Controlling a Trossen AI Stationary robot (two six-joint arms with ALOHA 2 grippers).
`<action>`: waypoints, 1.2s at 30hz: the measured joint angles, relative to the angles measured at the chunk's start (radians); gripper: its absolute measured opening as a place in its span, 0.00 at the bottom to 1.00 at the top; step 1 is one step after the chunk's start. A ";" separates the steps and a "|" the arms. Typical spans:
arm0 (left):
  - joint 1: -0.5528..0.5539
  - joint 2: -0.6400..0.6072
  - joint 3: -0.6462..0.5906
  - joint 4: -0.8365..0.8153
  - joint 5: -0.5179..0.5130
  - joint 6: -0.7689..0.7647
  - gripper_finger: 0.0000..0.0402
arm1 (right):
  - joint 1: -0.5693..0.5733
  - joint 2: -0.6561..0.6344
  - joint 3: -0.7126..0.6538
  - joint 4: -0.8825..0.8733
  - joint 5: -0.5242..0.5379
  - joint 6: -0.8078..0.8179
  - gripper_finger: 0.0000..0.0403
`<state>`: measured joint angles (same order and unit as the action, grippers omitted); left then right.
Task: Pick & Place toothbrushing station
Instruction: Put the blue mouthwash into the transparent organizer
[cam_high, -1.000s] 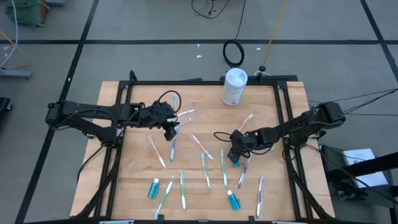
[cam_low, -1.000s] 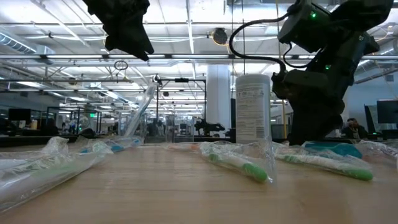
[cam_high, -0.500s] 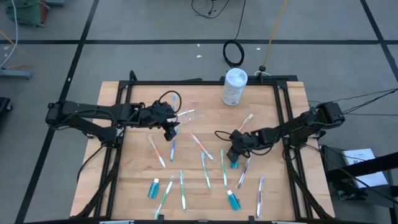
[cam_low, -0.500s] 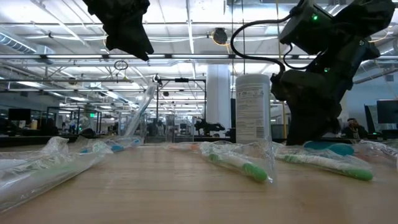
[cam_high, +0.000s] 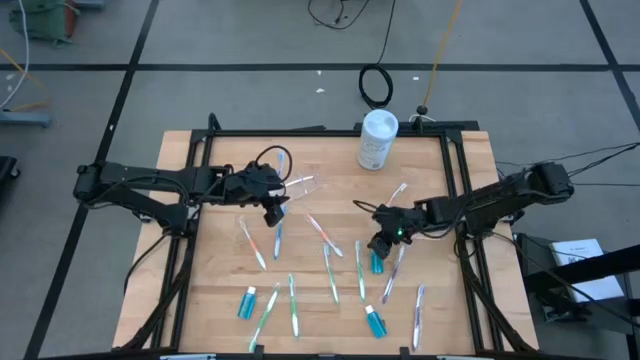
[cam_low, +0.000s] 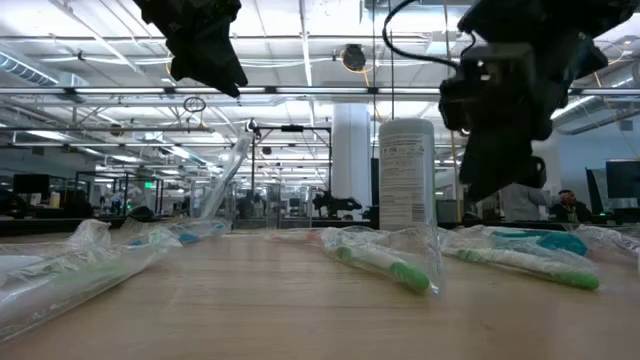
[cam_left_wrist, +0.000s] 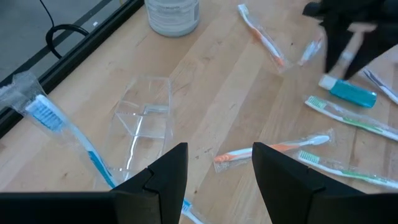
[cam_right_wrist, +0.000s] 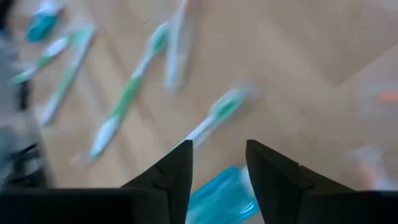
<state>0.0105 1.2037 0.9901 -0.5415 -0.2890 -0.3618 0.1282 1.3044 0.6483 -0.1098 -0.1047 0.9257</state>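
1. A small blue tube (cam_high: 376, 263) lies on the wooden desk (cam_high: 215, 285), right of centre, among wrapped toothbrushes (cam_high: 330, 273).
2. The right hand (cam_high: 379, 243) hangs just above that tube; in the right wrist view its fingers (cam_right_wrist: 166, 177) stand apart with the tube (cam_right_wrist: 222, 199) showing between them, nothing gripped.
3. The clear plastic cup (cam_left_wrist: 144, 116) lies on its side left of centre, beside a blue toothbrush (cam_left_wrist: 65, 134).
4. The left hand (cam_high: 274, 210) hovers over the cup, fingers (cam_left_wrist: 165, 174) partly open and empty.
5. A white canister (cam_high: 377, 139) stands at the far edge.
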 joint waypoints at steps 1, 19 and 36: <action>0.000 0.000 0.000 0.001 0.000 0.000 0.46 | 0.003 -0.025 0.000 -0.016 -0.017 0.010 0.37; 0.000 0.000 0.000 0.023 -0.002 -0.007 0.46 | 0.108 0.067 0.000 -0.132 0.133 0.267 0.37; 0.000 0.000 0.000 0.021 -0.031 0.001 0.46 | 0.107 0.214 0.004 0.035 0.129 0.293 0.34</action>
<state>0.0105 1.2041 0.9901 -0.5201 -0.3196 -0.3607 0.2356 1.5185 0.6525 -0.0747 0.0248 1.2190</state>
